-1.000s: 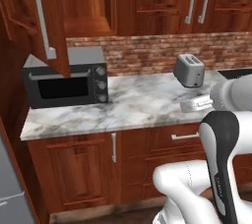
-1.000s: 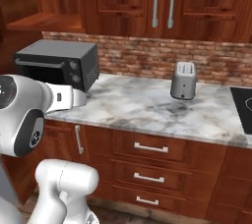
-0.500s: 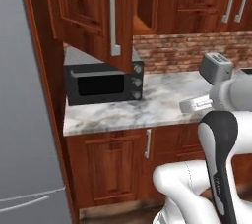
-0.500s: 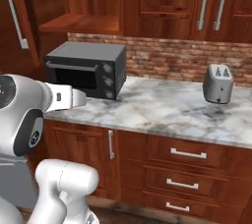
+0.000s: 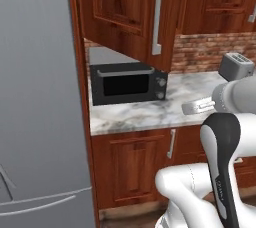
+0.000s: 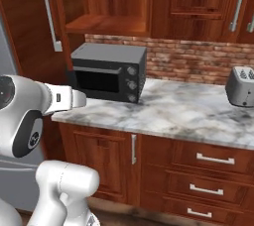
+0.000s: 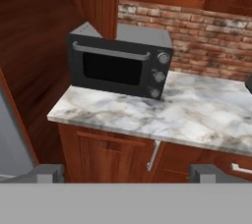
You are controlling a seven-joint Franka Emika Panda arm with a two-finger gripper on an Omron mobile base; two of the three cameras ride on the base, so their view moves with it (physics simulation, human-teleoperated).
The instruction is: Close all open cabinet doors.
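cabinet door [image 5: 135, 14] ajar | arm [image 6: 62, 99] level | fingers [image 7: 47, 173] spread

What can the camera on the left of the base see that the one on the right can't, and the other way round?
The left base view alone takes in the broad grey fridge door filling its left side, and the open cabinet door seen face-on, swung out above the microwave. The right base view alone looks into the open cabinet's bare shelf and shows the drawer fronts under the counter. Both share the microwave, the marble counter, the brick wall, the toaster and the robot's white arm.
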